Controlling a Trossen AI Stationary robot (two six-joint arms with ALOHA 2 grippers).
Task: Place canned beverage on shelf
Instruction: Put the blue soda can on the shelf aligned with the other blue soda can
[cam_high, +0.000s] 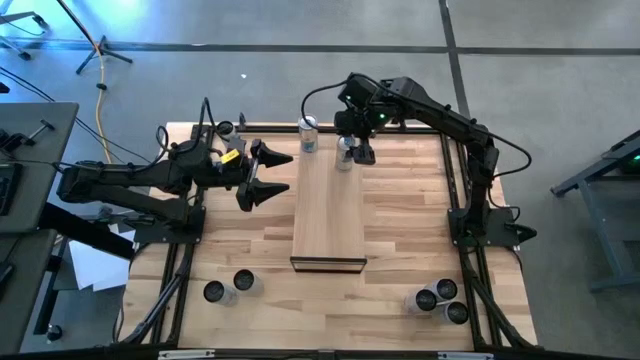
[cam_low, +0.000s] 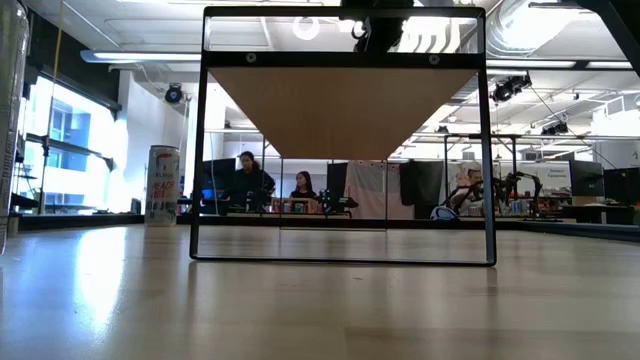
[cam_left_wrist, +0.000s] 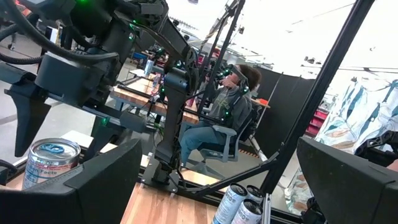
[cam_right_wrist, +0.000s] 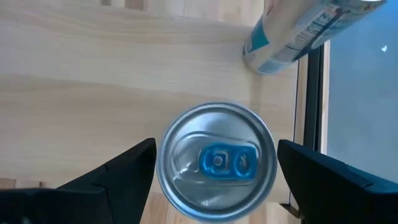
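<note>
The shelf is a long light-wood board on a black frame, running from the table's middle to its far edge. A white and blue can stands on its far left corner. Beside that one, a silver-topped can stands upright at the shelf's far end, with my right gripper over it and open around it. My left gripper hovers open left of the shelf, pointing at it and holding nothing. In the left wrist view the same can shows beside one right finger. My right gripper has the can between its two open fingers, one by each of two opposite sides of the upper wall just under the rim. The fingers come from above, slanting down. The can stays upright on the shelf; its base is in view.
Two cans stand on the table near its front left and three more near its front right. The shelf's black legs rise from the tabletop. A seated person and other people are beyond the table.
</note>
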